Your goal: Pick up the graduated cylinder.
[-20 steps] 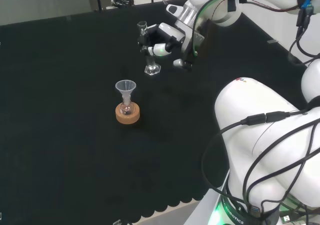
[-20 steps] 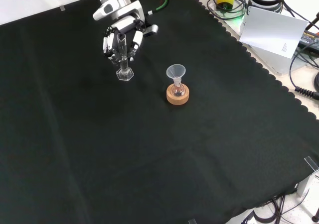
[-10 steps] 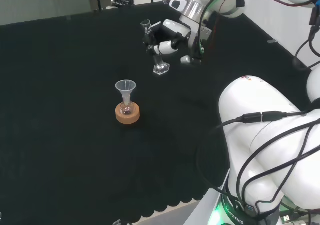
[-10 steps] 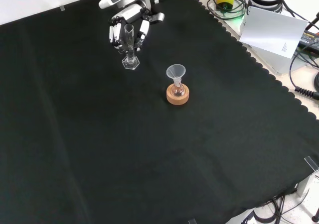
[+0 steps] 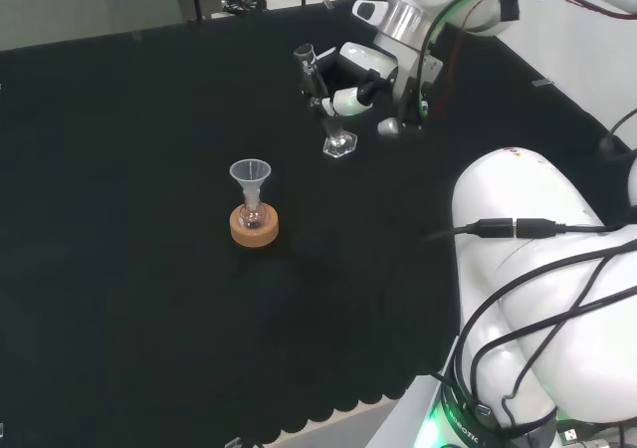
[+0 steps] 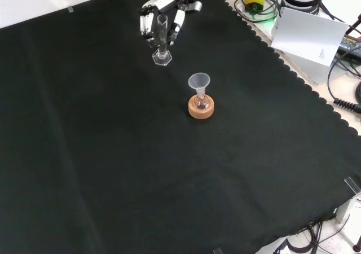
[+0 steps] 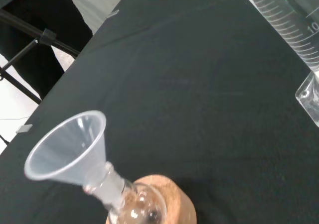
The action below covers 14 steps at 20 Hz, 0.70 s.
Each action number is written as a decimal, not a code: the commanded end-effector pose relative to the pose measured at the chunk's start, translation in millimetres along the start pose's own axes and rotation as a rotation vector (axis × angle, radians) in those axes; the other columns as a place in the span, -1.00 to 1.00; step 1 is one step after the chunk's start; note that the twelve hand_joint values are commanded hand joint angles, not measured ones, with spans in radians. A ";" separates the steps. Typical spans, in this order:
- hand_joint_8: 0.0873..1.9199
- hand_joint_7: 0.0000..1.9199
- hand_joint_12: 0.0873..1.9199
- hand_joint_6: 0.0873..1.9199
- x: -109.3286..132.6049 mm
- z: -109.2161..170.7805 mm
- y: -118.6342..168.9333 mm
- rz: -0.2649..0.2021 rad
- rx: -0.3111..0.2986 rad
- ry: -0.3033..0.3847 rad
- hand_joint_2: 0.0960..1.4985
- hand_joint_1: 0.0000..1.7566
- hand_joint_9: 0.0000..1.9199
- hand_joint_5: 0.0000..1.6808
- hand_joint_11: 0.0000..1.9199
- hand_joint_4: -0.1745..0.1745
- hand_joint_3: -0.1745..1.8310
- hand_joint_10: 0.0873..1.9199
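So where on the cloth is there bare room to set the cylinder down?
Nearly everywhere: the black cloth is bare nearer the camera than the flask on its cork ring and to its left in the front view. The only crowded spot is between that flask and the graduated cylinder in the hand.

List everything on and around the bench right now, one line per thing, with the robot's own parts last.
Graduated cylinder: one, clear glass with a hexagonal foot, held in the hand near the far edge of the cloth in the front view.
Funnel: one, clear, sitting in the neck of the flask, mid-cloth.
Flask: one, small, clear and round, on the cork ring.
Cork ring: one, tan, under the flask.
Black cloth: one, covering the bench, scalloped edge.
White sheet: one, off the cloth at the front view's upper right.
Cables: several, black, beside the sheet.
Hand: one, black and white, fingers curled round the cylinder.
Arm: white links at the head view's right.
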State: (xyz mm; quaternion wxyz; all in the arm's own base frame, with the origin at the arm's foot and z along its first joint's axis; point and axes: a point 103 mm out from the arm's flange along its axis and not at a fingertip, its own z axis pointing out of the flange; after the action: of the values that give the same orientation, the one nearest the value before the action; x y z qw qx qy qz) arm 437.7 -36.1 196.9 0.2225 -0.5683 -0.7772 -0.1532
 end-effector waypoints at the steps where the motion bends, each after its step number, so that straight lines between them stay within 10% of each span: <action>1: -0.57 0.16 -0.06 0.06 21.3 -0.5 -40.6 0.026 0.077 -0.113 0.48 0.26 0.41 0.12 0.08 -0.36 -0.83 -0.98; 14: -0.57 0.17 -0.06 0.05 37.9 11.4 -66.6 0.073 0.234 -0.247 0.48 0.26 0.41 0.13 0.10 -0.34 -0.83 -0.99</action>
State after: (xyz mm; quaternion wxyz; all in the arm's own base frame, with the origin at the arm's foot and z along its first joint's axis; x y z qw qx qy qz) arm 373.7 -22.9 209.9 0.1954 -0.5769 -0.7930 -0.0114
